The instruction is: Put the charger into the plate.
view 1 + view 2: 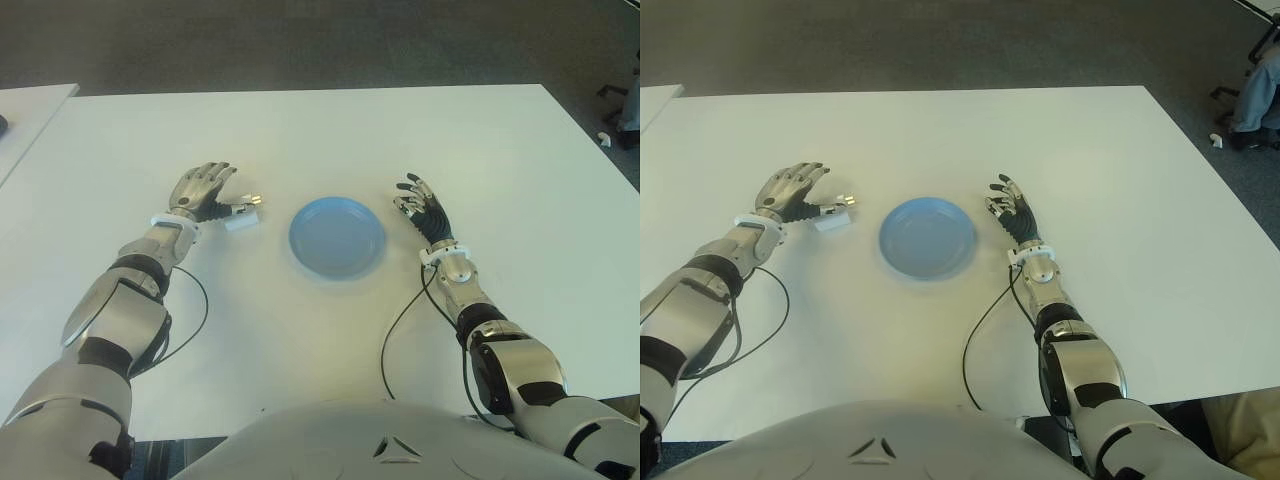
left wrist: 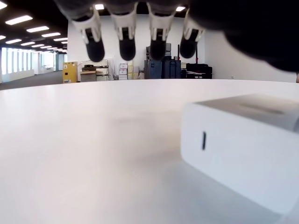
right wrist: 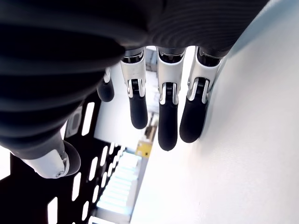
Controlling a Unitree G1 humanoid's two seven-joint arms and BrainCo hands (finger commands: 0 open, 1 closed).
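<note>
Left hand spread, empty, palm down over table. Charger just beside its thumb, on the plate side, long axis toward plate. Right hand relaxed open beyond plate, farther off.

The plate lies on the table. The charger lies left of the plate, by the left hand; the right hand shows right of the plate.
</note>
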